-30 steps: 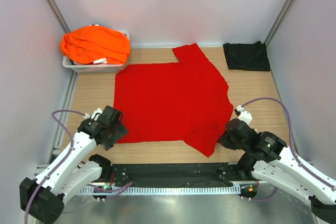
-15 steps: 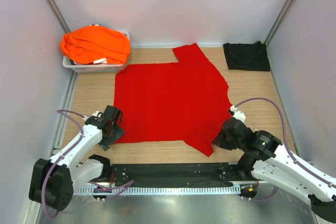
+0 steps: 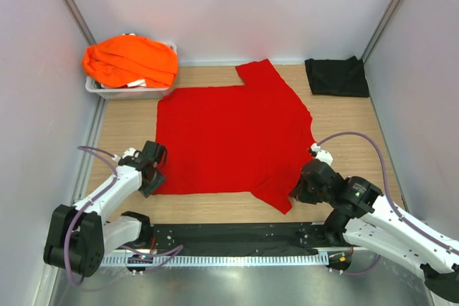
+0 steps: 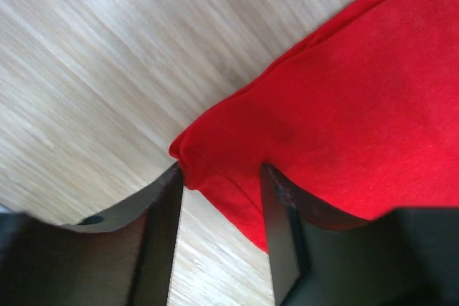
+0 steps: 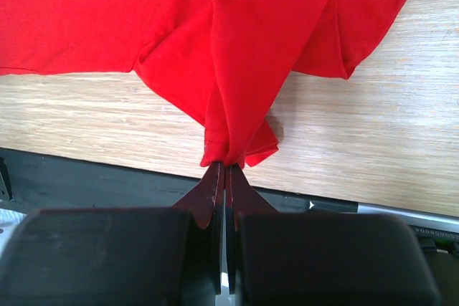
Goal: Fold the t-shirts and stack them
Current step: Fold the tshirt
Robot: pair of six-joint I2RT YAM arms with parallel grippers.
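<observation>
The red shirt (image 3: 233, 137) is lying spread on the table (image 3: 344, 116) and the overhead view is hiding both grips. The wrist cameras are showing them: the left gripper (image 4: 221, 173) is straddling the shirt's near corner, jaws apart, and the right gripper (image 5: 224, 170) is pinching a bunched sleeve, jaws clamped together.

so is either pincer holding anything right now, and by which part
The right pincer is shut on the bright red cloth t-shirt, pinching its near sleeve tip. The left pincer straddles the shirt's near-left corner, jaws apart.

My pincer (image 4: 221, 177) straddles the corner of the red t-shirt (image 4: 344, 105), a dark finger on each side and cloth between them, over the pale wooden desk (image 4: 107, 55).
</observation>
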